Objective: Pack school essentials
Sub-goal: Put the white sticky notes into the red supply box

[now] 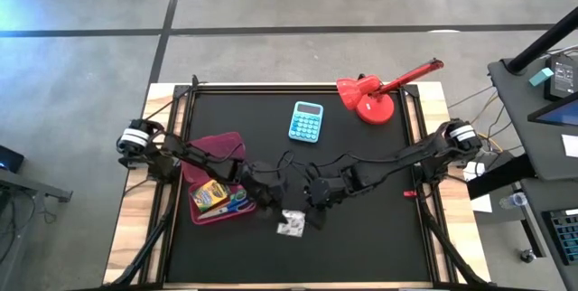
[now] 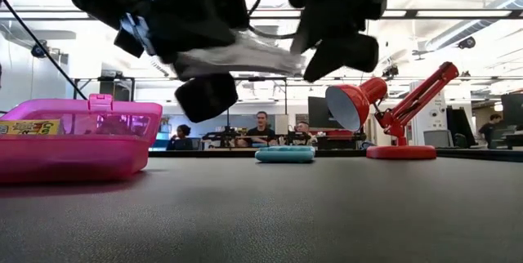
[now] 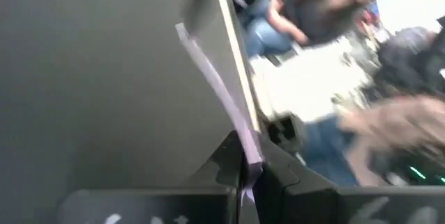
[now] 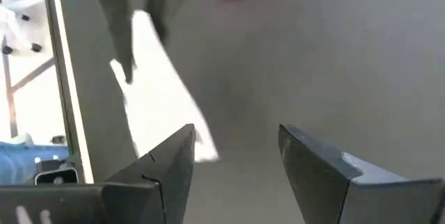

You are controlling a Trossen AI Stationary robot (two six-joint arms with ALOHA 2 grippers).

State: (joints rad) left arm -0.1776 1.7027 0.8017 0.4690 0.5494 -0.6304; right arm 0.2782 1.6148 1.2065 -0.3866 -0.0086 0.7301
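A thin white patterned square (image 1: 291, 225) hangs above the black table mat, near its front middle, with my left gripper (image 1: 280, 211) shut on it. In the low view the white square (image 2: 245, 57) is well off the table. My right gripper (image 4: 236, 154) stands open just to its right, with nothing between its fingers. The pink box (image 1: 217, 202) at the left sits open on the mat. It holds a yellow-green crayon box (image 1: 209, 196) and blue-handled scissors (image 1: 237, 203). My left gripper pinches one edge of the white square (image 3: 246, 153) between its two fingers. The square shows edge-on there and runs forward past the fingertips. It hangs lifted clear of the table, roughly level with a slight tilt (image 2: 270, 59).
A light-blue calculator (image 1: 307, 121) lies at the far middle of the mat. A red desk lamp (image 1: 372, 97) stands at the far right. The box's dark red lid (image 1: 217, 149) lies open behind it. People sit in the room beyond the table.
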